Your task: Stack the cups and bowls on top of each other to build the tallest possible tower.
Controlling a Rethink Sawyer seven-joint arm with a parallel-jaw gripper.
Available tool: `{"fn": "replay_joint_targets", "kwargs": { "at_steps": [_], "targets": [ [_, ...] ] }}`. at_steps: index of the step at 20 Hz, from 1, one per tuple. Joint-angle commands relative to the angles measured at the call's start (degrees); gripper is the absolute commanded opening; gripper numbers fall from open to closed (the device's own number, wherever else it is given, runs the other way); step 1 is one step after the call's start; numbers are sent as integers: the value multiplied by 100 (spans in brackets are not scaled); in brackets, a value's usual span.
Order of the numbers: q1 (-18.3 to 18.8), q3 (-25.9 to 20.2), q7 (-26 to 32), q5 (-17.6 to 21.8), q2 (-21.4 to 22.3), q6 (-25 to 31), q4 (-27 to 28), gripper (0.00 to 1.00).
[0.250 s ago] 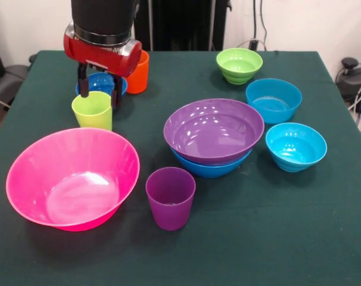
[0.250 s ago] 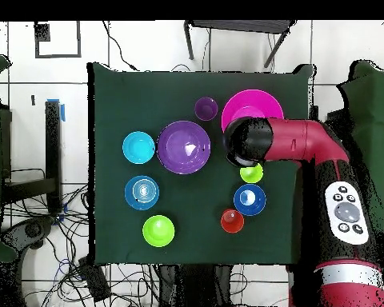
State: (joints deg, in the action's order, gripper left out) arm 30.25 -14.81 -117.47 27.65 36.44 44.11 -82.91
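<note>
A lime green cup [image 1: 92, 111] [image 2: 251, 173] stands upright on the table just behind the huge pink bowl [image 1: 72, 179] [image 2: 253, 112]. My gripper [image 1: 99, 98] hangs open above it and a little to its front. Behind it sit a small dark blue bowl [image 1: 101, 83] [image 2: 250, 200] and an orange cup [image 1: 139, 71] [image 2: 232, 221]. The medium purple bowl [image 1: 213, 128] [image 2: 183, 147] rests inside a blue bowl [image 1: 210, 168] at mid table. In front of them stands a purple cup [image 1: 170, 198] [image 2: 206, 108].
Two turquoise bowls [image 1: 274, 98] [image 1: 295, 146] and a lime green bowl [image 1: 239, 64] stand apart on the right side of the front view. The dark green tablecloth [image 1: 258, 238] covers the table to its edges. In the overhead view my arm [image 2: 295, 142] reaches over the pink bowl's edge.
</note>
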Motion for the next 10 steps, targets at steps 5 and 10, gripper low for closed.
{"fn": "replay_joint_targets", "kwargs": {
  "at_steps": [5, 10],
  "targets": [
    [40, -429, 1207, 827, -523, -916, -664, 100],
    [-13, -315, 1195, 1116, -573, -1039, -687, 100]
  ]
}}
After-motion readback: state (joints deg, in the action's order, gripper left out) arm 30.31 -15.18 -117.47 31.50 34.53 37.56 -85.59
